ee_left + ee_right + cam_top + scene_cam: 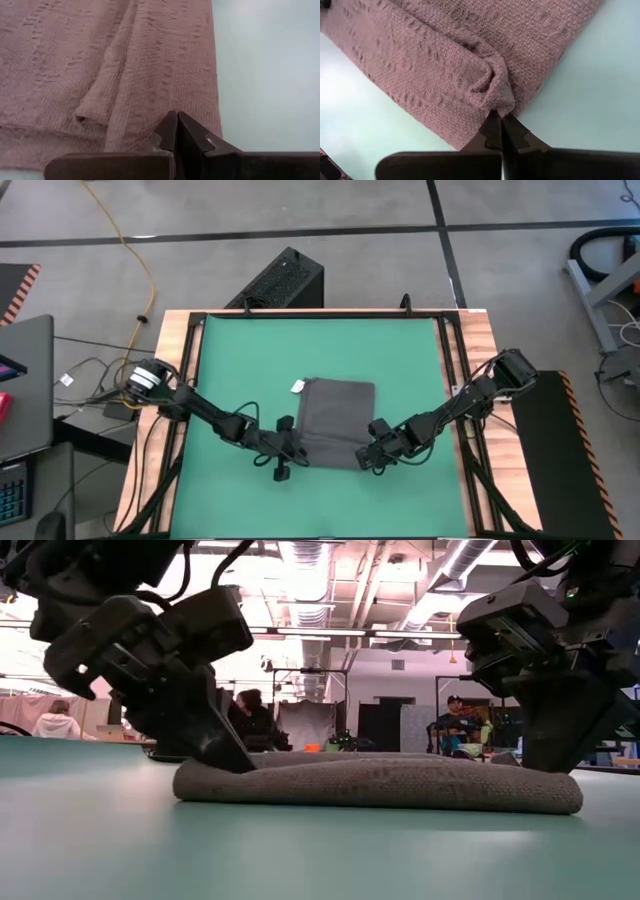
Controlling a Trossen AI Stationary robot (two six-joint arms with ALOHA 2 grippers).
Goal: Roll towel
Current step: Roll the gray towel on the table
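A dark grey towel (335, 423) lies at the centre of the high view on a green mat (240, 350), a small white tag (297, 387) at its upper left corner. The left gripper (290, 450) pinches the towel's lower left corner, fingers closed on cloth; the right gripper (372, 455) does the same at the lower right, bunching a small fold. If one pinch slips or the arms move unevenly, the roll would likely skew or loosen. How much cloth each pinch holds is hidden.
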